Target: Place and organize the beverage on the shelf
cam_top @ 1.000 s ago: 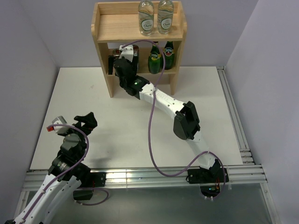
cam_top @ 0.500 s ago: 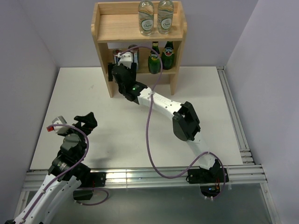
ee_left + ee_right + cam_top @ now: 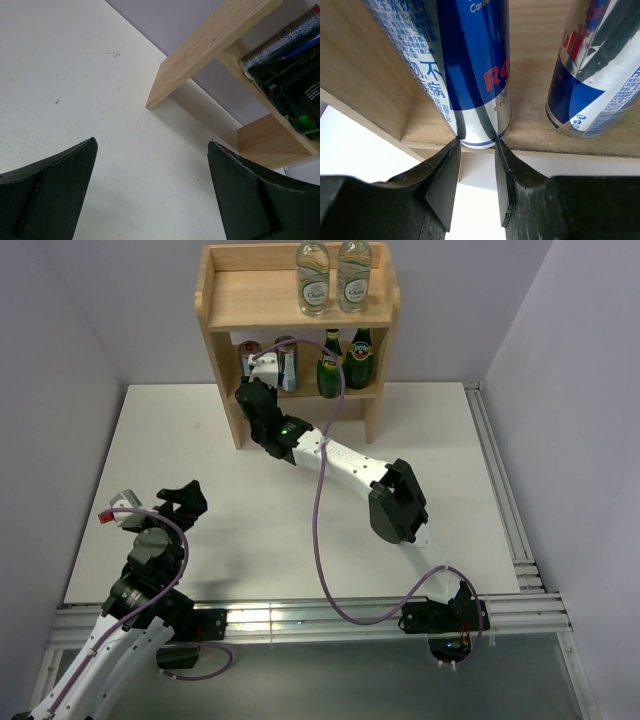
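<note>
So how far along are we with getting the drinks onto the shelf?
It looks essentially done. Two water bottles stand on the top board of the shelf. Two green bottles and two cans stand on the tier just below. Nothing is in hand: the right gripper is part open and empty in front of one can, and the left gripper is open over the table. What's left is at most tidying the spacing.

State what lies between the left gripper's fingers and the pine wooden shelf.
Bare white table only, right up to the shelf; the left wrist view shows it.
</note>
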Available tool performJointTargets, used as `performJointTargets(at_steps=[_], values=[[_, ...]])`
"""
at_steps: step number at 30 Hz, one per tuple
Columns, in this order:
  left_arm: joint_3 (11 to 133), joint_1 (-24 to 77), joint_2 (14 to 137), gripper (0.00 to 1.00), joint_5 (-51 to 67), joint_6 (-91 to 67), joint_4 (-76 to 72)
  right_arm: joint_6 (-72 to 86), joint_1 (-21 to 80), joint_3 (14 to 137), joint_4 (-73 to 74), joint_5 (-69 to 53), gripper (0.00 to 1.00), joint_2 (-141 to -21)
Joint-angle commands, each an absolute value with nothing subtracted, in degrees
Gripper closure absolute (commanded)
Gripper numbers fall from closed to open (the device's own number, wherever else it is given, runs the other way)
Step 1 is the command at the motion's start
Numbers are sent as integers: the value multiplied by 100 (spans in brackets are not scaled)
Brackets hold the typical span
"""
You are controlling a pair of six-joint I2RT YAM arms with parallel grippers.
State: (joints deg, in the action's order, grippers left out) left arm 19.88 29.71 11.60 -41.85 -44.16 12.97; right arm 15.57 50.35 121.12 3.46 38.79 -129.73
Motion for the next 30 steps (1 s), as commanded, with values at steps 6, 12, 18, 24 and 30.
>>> performJointTargets(at_steps=[6,12,18,24,30], values=[[2048,2979,1142,1,-4140,-4289,1187,1503,4878,12437,229,4201,59,-12911],[2030,2980,1169,1,-4140,-4289,1160,1564,4878,12165,133,4140,56,-12745],[2030,2979,1204,1,-4166,-4298,1169,1564,5062,11172,-342,4113,14,-12138],[2030,2979,1222,1,-4201,-4289,1169,1591,5414,10469,-571,4262,7,-11567],[2022,2980,1230,1,-4236,-4289,1187,1907,5949,9371,-536,4639,7,-10566]])
